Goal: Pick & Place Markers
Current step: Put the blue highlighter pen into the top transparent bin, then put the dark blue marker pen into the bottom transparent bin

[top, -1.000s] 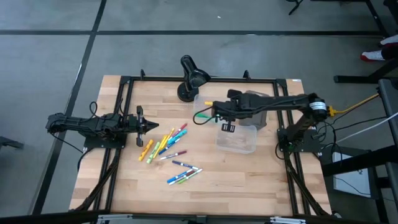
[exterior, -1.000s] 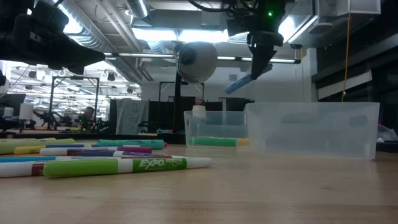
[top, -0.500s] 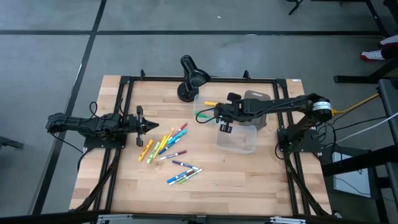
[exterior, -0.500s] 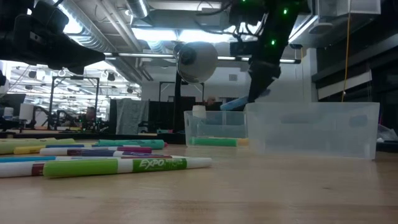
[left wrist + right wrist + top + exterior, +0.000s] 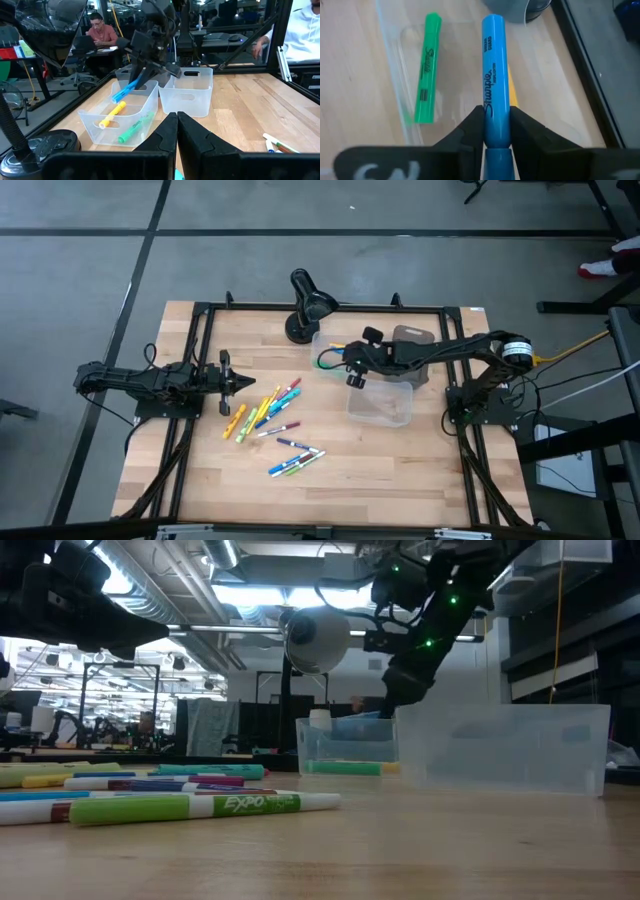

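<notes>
My right gripper (image 5: 496, 132) is shut on a blue marker (image 5: 495, 75) over a small clear bin (image 5: 120, 120) at the table's far middle. A green marker (image 5: 426, 75) and a yellow marker (image 5: 111, 116) lie flat on that bin's floor. Several more markers (image 5: 265, 415) lie loose on the wood left of centre and show close up in the low view (image 5: 190, 805). My left gripper (image 5: 245, 381) waits shut at the table's left, clear of the loose markers. My right gripper pinches the blue marker's barrel (image 5: 496, 127) between its two fingers. The marker lies along the fingers and sticks out well past their tips. The fingers slant down from the table's right side. The marker is lifted clear, its free end (image 5: 116, 96) tilted down over the bin's opening.
A second, larger clear bin (image 5: 380, 402) stands just nearer than the small one, and a grey tray (image 5: 415, 345) lies under my right arm. A black lamp (image 5: 305, 305) stands at the far edge behind the bins. People sit at desks beyond the table.
My right gripper has come down toward the small clear bin and tipped its fingers further downward, still holding the blue marker. The marker's free end has sunk from well above the bin to about its rim.
</notes>
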